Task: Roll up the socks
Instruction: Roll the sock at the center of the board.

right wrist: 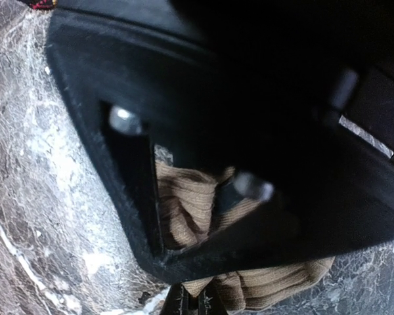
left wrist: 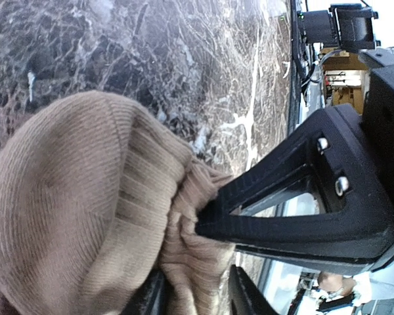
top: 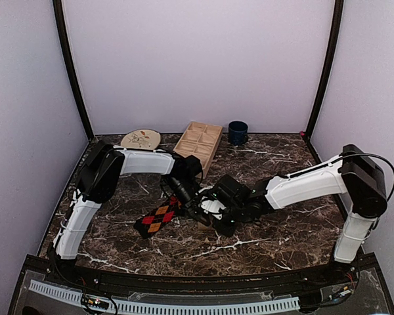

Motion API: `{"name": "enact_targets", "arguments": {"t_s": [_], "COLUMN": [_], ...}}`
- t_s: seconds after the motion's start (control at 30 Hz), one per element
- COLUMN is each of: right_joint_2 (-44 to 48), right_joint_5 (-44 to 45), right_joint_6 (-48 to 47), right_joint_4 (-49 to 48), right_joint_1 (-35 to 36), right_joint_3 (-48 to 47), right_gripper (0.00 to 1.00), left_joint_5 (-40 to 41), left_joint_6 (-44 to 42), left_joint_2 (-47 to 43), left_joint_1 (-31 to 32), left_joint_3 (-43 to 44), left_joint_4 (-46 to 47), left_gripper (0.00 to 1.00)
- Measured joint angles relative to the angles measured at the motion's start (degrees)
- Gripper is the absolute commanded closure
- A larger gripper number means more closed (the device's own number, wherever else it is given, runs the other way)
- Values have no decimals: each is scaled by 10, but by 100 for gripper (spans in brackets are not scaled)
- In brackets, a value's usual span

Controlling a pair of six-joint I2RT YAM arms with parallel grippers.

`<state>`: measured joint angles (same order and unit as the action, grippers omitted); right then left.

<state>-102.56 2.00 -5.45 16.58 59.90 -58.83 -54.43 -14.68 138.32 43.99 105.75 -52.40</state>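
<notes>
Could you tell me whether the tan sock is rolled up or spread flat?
Rolled up: the left wrist view shows the tan sock as a rounded bundle with its ribbed cuff bunched.

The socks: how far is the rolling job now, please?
Done: the tan sock looks bunched into a rounded bundle. In hand: the right tool pinches its ribbed cuff, and the left tool has its jaws apart around the same cuff. To do: the argyle sock lies flat on the table, not rolled.
</notes>
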Motion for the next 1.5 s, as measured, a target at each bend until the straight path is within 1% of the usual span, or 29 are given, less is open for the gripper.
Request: {"name": "enact_targets", "arguments": {"t_s": [0.13, 0.43, 0.97, 1.5], "right_joint_2": [1, 12, 34, -1], "right_joint_5": [-6, -10, -14, -16], "right_joint_6": [10, 35, 70, 73], "right_joint_4": [2, 0, -11, 16], "right_joint_1": [0, 0, 0, 0], "right_joint_3": [0, 15, 41, -2], "right_gripper": [100, 100, 100, 100], "left_joint_5": [0, 5, 68, 123], "left_joint_6": [15, 45, 75, 122], "left_joint_2": [0, -7, -34, -93], "left_joint_1": [0, 0, 5, -24], "left_joint_3": [0, -11, -28, -110], "left_joint_4": [0, 14, 35, 109], "left_gripper": [60, 59, 58, 57]}}
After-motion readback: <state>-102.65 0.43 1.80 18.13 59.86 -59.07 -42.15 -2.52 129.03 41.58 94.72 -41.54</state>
